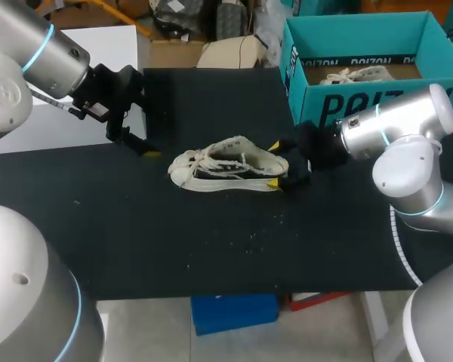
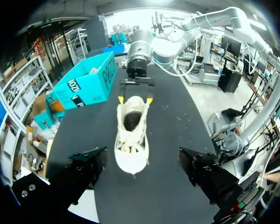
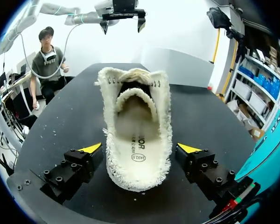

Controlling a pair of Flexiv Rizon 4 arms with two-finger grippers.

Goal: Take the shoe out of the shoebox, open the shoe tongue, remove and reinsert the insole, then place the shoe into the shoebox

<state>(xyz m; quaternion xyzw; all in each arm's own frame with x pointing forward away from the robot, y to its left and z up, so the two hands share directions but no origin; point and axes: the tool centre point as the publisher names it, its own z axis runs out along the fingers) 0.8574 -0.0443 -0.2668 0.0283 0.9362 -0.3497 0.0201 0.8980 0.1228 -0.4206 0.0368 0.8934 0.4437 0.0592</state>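
Head view has the black table (image 1: pixel 211 256) filling most of the scene, with the teal shoebox (image 1: pixel 347 105) standing open at its far right corner and a second pale shoe (image 1: pixel 359 74) lying inside it. The left arm (image 1: pixel 38 53) comes in from the far left corner and the right arm (image 1: pixel 392 132) from the right side, just in front of the box. The shoe (image 1: pixel 226 166), cream with frayed edges, lies out on the table near the middle, well clear of the box, its toe pointing to the left arm and its heel to the right one. The right gripper (image 1: pixel 274 164) sits low at the heel with its fingers spread, one yellow tip on each side of the shoe; right wrist view shows both tips just beside the frayed rim, not pressing on it, so this pincer is open. The left gripper (image 1: pixel 136 143) hangs apart from the toe, fingers wide and holding nothing; in its own wrist view the toe lies ahead of and between them. Right wrist view looks into the shoe's mouth, where the insole (image 3: pixel 137 140) lies in place and the tongue (image 3: pixel 133 95) arches over it. Loose laces (image 2: pixel 129 147) bunch over the forefoot.
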